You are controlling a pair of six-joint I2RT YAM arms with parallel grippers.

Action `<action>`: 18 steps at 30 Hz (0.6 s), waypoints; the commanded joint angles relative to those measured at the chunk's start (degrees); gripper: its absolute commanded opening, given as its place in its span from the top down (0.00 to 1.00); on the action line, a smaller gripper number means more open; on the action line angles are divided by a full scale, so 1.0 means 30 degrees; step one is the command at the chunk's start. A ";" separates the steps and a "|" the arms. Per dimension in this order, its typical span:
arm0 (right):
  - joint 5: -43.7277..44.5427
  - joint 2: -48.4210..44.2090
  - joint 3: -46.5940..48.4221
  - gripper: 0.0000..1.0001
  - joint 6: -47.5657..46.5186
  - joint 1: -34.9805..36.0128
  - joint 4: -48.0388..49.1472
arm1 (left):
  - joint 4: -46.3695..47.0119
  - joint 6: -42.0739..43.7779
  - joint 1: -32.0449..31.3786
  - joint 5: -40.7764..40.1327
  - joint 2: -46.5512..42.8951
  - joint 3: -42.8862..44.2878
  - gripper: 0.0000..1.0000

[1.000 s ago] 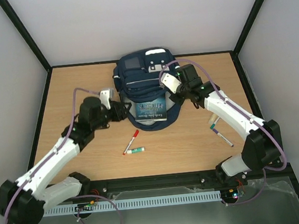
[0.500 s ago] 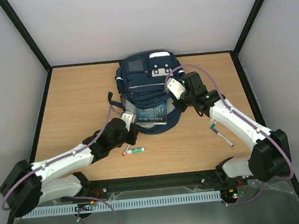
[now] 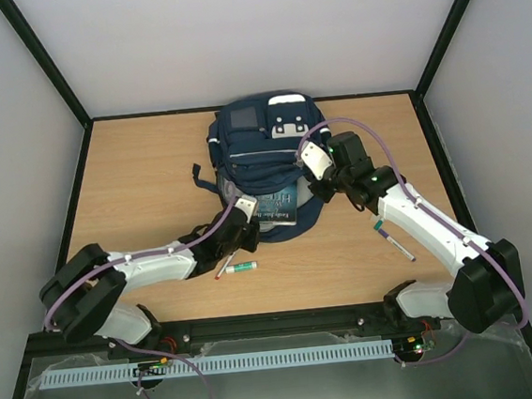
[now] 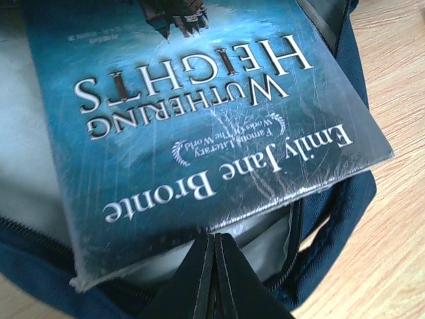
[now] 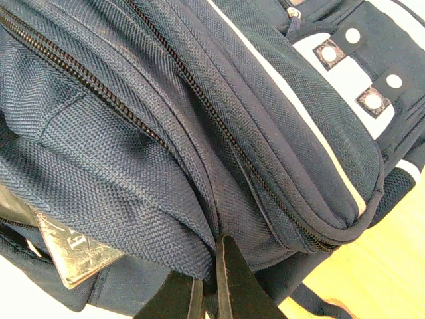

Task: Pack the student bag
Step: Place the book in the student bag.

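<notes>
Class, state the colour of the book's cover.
Dark teal-blue book, white lettering; best in left wrist view.

The cover of the book (image 4: 199, 113) sticking out of the student bag (image 4: 345, 219) - seen upside down from the left wrist - reads "WUTHERING HEIGHTS" in large capitals, then small print "Famous Literary Works Of The World", then "Emily Jane Bronte". Finer print near its far edge is too blurred to read.
</notes>
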 commanded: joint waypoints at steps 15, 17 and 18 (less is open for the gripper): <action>-0.1567 -0.0653 0.0039 0.99 0.0573 0.0169 0.0975 | 0.1276 0.2171 -0.0650 -0.0042 0.3596 0.3338 0.96; -0.1616 -0.0627 0.0038 0.99 0.0574 0.0169 0.1001 | 0.0943 0.2122 -0.1170 -0.0274 0.2650 0.2618 0.96; -0.1616 -0.0624 0.0045 0.99 0.0567 0.0154 0.1004 | 0.0716 0.1949 -0.1379 -0.0454 0.2243 0.2304 0.96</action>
